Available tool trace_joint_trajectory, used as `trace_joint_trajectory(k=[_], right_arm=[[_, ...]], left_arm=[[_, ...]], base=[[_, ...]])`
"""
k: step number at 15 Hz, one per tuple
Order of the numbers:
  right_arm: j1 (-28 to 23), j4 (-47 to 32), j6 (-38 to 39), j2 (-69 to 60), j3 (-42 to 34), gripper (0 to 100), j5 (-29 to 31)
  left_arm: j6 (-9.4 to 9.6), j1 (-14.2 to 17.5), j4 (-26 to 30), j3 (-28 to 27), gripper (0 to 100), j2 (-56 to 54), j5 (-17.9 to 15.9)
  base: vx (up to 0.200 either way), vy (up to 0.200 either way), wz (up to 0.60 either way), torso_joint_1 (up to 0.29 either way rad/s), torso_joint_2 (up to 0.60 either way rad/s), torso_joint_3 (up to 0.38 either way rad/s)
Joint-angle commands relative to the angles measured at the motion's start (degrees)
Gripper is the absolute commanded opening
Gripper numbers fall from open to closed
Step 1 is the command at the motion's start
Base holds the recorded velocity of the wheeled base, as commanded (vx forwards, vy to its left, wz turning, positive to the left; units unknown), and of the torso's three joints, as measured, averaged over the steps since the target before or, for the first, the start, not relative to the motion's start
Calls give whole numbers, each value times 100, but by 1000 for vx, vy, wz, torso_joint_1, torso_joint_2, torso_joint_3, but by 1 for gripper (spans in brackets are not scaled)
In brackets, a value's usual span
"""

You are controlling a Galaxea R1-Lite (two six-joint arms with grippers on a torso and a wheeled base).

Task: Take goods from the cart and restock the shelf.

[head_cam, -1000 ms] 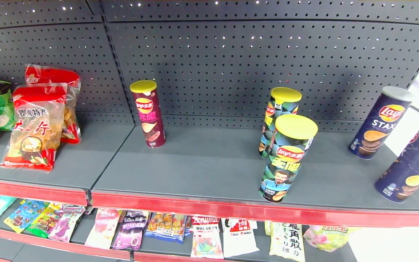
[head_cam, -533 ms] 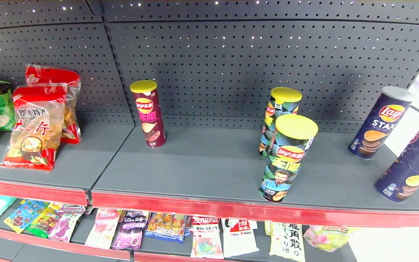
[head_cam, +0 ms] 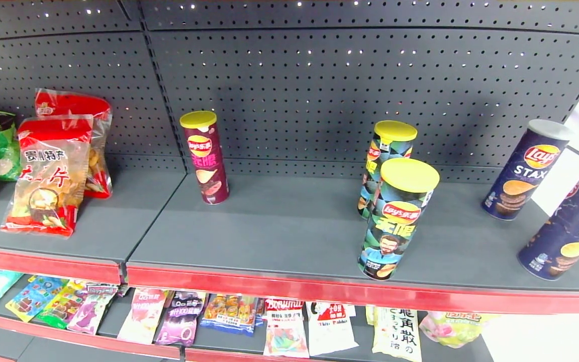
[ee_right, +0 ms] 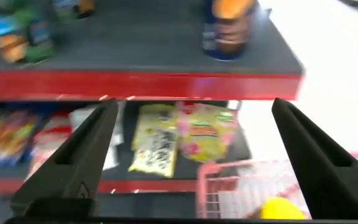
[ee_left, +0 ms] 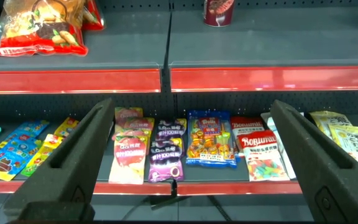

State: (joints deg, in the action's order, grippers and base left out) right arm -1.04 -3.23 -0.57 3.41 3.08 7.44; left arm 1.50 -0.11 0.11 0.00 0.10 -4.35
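Both jaws released, empty; five cylindrical cans (head_cam: 399, 216) standing, seemingly cardboard, matte shelf (head_cam: 279, 226).

A round red-and-yellow logo with bright characters under it stands on the maroon can (head_cam: 204, 157) and on the front teal can (head_cam: 397, 219), and the two dark blue cans (head_cam: 524, 170) bear a like logo over white capital letters. Large red and black characters cross the clear snack bag (head_cam: 48, 176). On the lower shelf (head_cam: 118, 343), black characters run down the white packet (head_cam: 396, 333).
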Motion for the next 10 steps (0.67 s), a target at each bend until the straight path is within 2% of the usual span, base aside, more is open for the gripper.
trace_joint_trajectory(k=[1, 2, 4, 6, 7, 10], right_arm=[[121, -2, 57, -341, -18, 100, -462], [121, 15, 5, -341, -45, 100, -955], [121, 24, 198, -341, -54, 100, -902], [121, 376, 207, -341, -308, 100, -498], [130, 323, -4, -341, -291, 100, -823], [121, 323, 31, -341, -308, 100, -858]], left_arm=[[-1, 2, -2, 0, 100, -1, -4], [-1, 2, 7, 0, 100, -1, -4], [-1, 2, -2, 0, 100, -1, -4], [-1, 2, -2, 0, 100, -1, -4], [8, 2, -2, 0, 100, -1, -4], [-1, 2, -2, 0, 100, -1, -4]], base=[[0, 0, 0, 0, 0, 0], [0, 0, 0, 0, 0, 0], [0, 0, 0, 0, 0, 0], [0, 0, 0, 0, 0, 0], [0, 0, 0, 0, 0, 0], [0, 0, 0, 0, 0, 0]])
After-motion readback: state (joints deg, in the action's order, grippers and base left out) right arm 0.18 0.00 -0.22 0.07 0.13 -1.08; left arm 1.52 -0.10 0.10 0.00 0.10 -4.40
